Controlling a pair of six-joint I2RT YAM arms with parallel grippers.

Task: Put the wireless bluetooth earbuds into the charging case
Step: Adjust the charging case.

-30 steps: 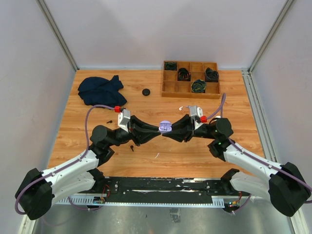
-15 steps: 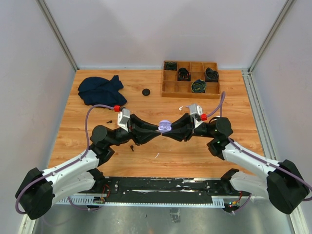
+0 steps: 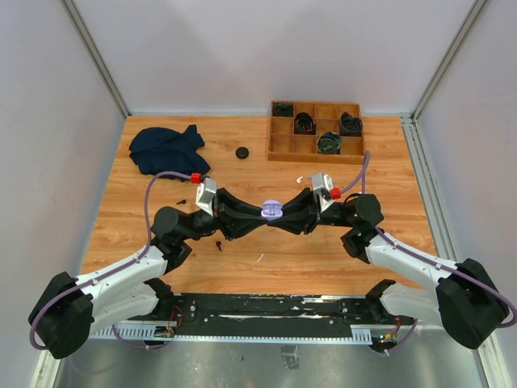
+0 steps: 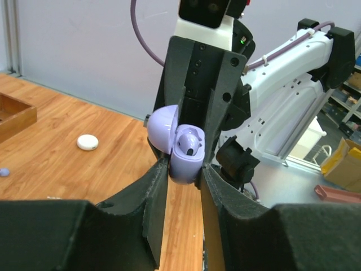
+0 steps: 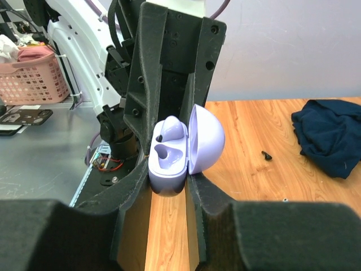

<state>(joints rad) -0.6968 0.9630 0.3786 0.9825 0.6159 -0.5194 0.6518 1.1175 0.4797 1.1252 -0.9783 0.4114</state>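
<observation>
Progress looks like about half of one pair: the purple case (image 3: pixel 272 208) hangs open above the middle of the table (image 3: pixel 189 276), pinched by its base between the fingers of the right gripper (image 5: pixel 168 179), with its lid (image 5: pixel 206 141) swung back toward 3 o'clock in the right wrist view. One purple bud (image 4: pixel 190 144) sits in its well. The well (image 5: pixel 161 151) beside it looks hollow, so I judge that a second bud has yet to go in, and the lid has yet to be closed after that. The left gripper (image 4: pixel 184 174) meets the right one head-on, its jaws a little apart to either side of the case's near end and carrying no bud; whether they press on the case I cannot tell. Seen from above, two black buds (image 3: pixel 218 245) lie loose on the wood at 8 and 9 o'clock from the case, and a black disc (image 3: pixel 241 152), likely their own case, sits at 11 o'clock near the cloth (image 3: pixel 168 149). The tray (image 3: pixel 315 157) of coiled cables stands at 1 o'clock. A pale speck at the left edge of the left wrist view may be the missing purple bud, but it is too small to tell, so the next pick is uncertain
</observation>
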